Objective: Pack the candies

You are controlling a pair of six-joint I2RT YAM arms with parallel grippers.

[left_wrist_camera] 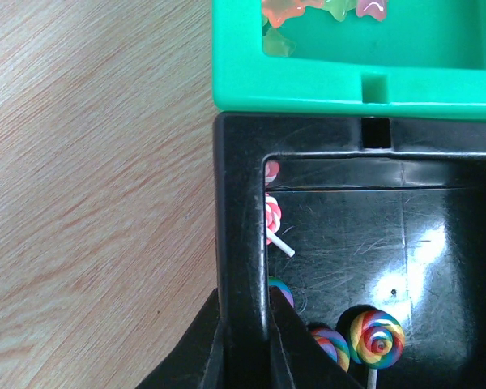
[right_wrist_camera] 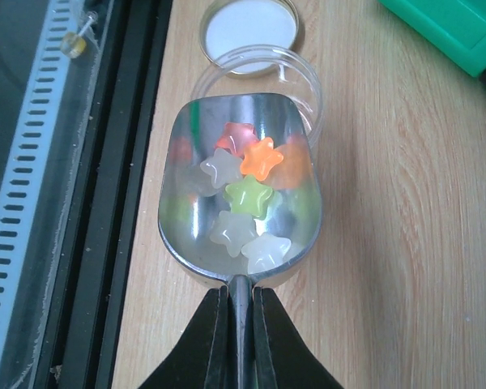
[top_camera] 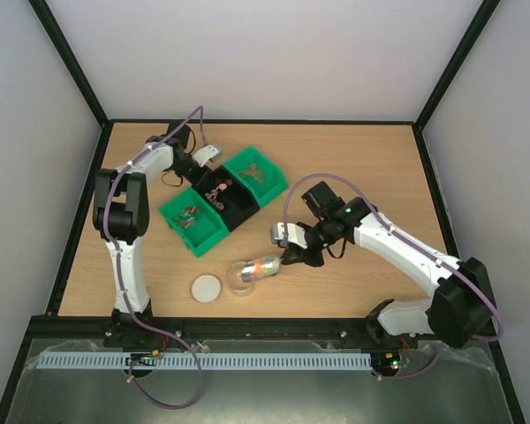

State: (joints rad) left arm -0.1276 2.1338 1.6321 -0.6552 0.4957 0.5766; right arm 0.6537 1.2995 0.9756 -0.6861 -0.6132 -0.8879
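My right gripper is shut on the handle of a metal scoop. The scoop holds several small star-shaped candies in orange, green, red and whitish. Its front lip sits at the mouth of the small clear jar. In the top view the right gripper holds the loaded scoop against the jar. My left gripper is shut on the side wall of the black bin, also seen from above. More star candies lie in a green bin.
The jar's white lid lies on the table left of the jar, and shows in the right wrist view. The black bin stands between two green bins. Swirl lollipops lie in the black bin. The table's front rail is close.
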